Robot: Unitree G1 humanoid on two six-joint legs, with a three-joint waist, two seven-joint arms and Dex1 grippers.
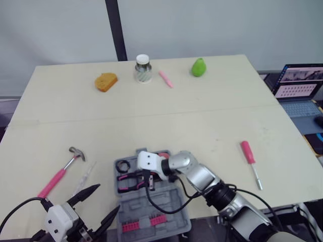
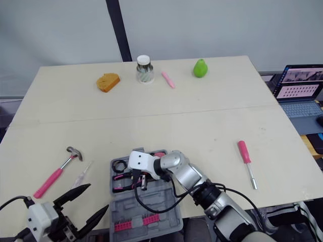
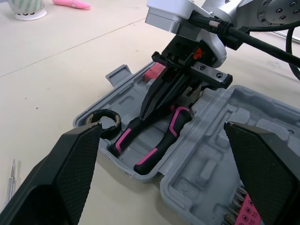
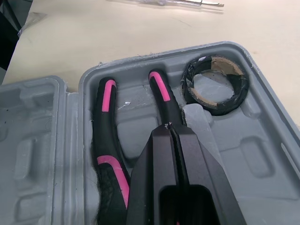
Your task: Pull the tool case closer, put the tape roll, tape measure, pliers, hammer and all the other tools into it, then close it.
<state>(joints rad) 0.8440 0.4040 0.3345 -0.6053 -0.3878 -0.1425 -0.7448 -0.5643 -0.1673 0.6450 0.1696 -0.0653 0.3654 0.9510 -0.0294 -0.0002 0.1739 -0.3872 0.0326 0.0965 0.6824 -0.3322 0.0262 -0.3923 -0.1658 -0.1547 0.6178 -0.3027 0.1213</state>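
The grey tool case (image 1: 160,205) lies open at the table's front edge. In its tray lie a black tape roll (image 4: 214,86), black-and-pink pliers (image 4: 110,140) and a pink item (image 3: 152,72) at the far end. My right gripper (image 4: 169,127) is shut, its tips pointing down at the pliers' handle nearer the tape roll; the pliers' head is hidden beneath it. Open and empty, my left gripper (image 1: 98,206) hovers just left of the case. A pink-handled hammer (image 1: 60,171) and a small clear screwdriver (image 1: 85,179) lie to the left. To the right lies a pink screwdriver (image 1: 251,157).
A row of pink bits (image 1: 144,223) sits in the case's near half. Along the far edge stand a sponge-like orange item (image 1: 105,81), a jar (image 1: 143,68), a pink marker (image 1: 166,78) and a green pear (image 1: 199,67). A laptop (image 1: 300,88) sits off the table's right.
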